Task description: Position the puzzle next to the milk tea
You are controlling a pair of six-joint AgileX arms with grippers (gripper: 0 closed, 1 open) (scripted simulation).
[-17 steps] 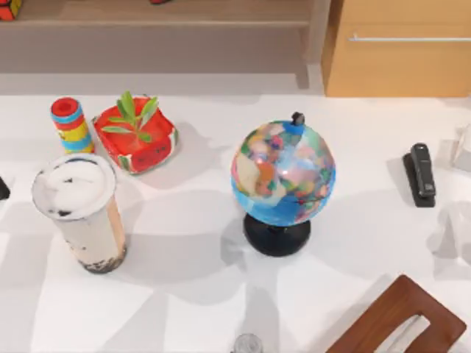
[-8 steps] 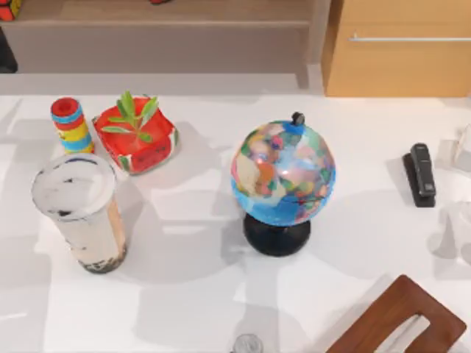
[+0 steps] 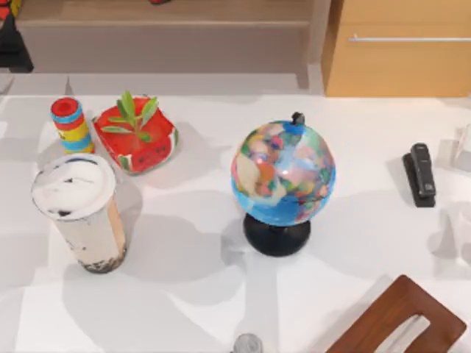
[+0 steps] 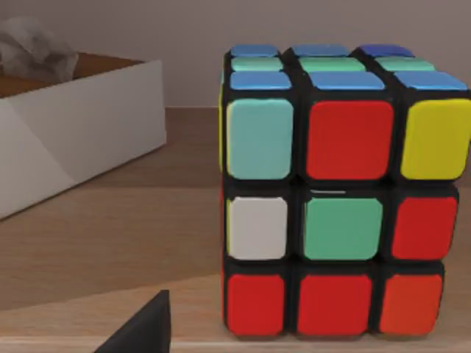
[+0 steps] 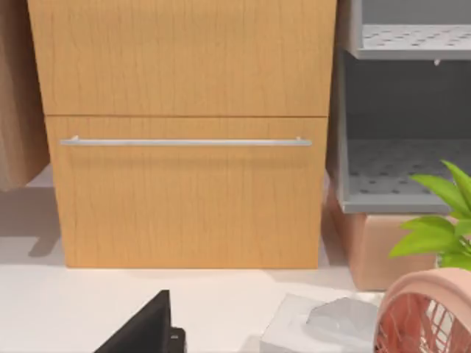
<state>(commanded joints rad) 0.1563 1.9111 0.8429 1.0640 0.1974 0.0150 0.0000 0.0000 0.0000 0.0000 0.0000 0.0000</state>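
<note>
The puzzle [image 3: 6,9], a small cube with red and yellow tiles, sits on the wooden shelf behind the table at the far left corner. My left gripper [image 3: 10,45] hangs dark just in front of it. The left wrist view has the puzzle [image 4: 342,198] close up and standing on the shelf, with one dark fingertip [image 4: 143,331] off to its side and nothing gripped. The milk tea [image 3: 79,209], a tall clear cup with a white lid and dark pearls, stands at the table's left. One fingertip [image 5: 147,327] of my parked right gripper faces a wooden cabinet.
A stacked ring cylinder [image 3: 70,125] and a red plant pot [image 3: 136,136] stand behind the milk tea. A globe [image 3: 282,180] is at the middle, a black stapler [image 3: 420,174] at the right, a wooden tissue box [image 3: 401,320] at the front right. A white box [image 4: 81,125] shares the shelf.
My left arm has come in at the top left edge and moved up to the shelf by the puzzle. Nothing on the table has moved.
</note>
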